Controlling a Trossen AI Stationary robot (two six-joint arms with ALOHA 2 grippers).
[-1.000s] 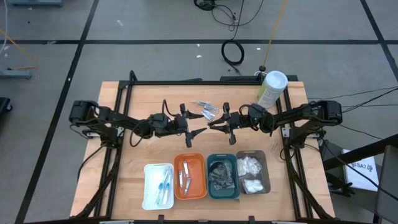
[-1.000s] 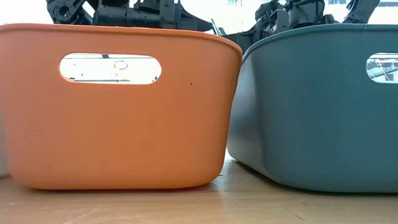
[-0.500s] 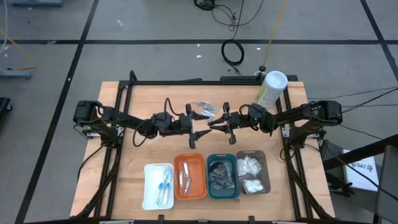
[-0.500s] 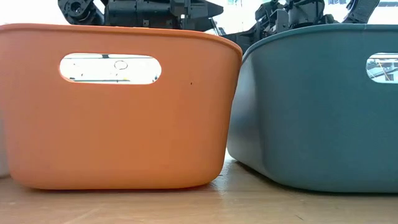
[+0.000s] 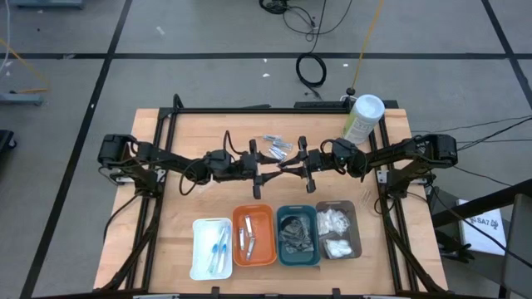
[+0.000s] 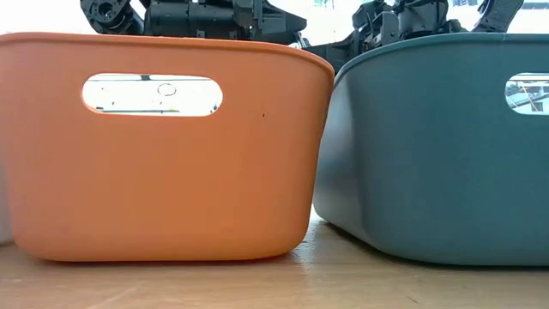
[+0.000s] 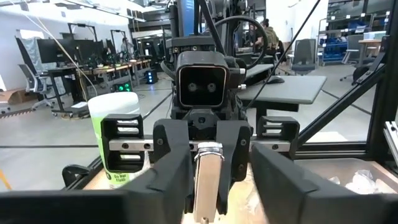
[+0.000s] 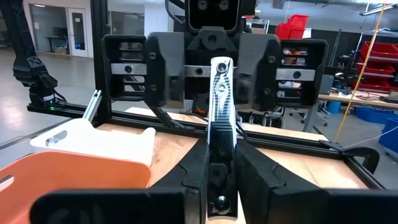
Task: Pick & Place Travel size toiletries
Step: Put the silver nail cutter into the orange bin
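A slim silvery metal piece (image 8: 221,106) is held in the air over the middle of the table. My right gripper (image 8: 221,168) is shut on it. My left gripper (image 7: 214,186) faces it from the table's left and is open. Its fingers (image 8: 177,81) stand on either side of the piece's free end, and a gap shows on both sides. In the high view the two grippers meet tip to tip, the left gripper (image 5: 264,169) against the right gripper (image 5: 287,166). More small toiletries (image 5: 277,147) lie on the wood behind them. My right gripper pinches the metal piece near its end (image 8: 221,146) between the two fingers, on its narrow sides. The fingers come level from the table's right and lie along the piece. The piece sticks straight out past the fingertips toward my left gripper, clear of the table.
Along the near edge stand a white tray (image 5: 198,249), an orange tray (image 5: 271,236), a teal tray (image 5: 281,237) and a grey tray (image 5: 356,228), each holding small items. A tall pale-green canister (image 5: 363,118) stands at the far right corner. A black frame (image 5: 249,109) borders the table.
My left gripper's fingers have drawn closer together around the free end of the metal piece. My right gripper and the piece have kept still.
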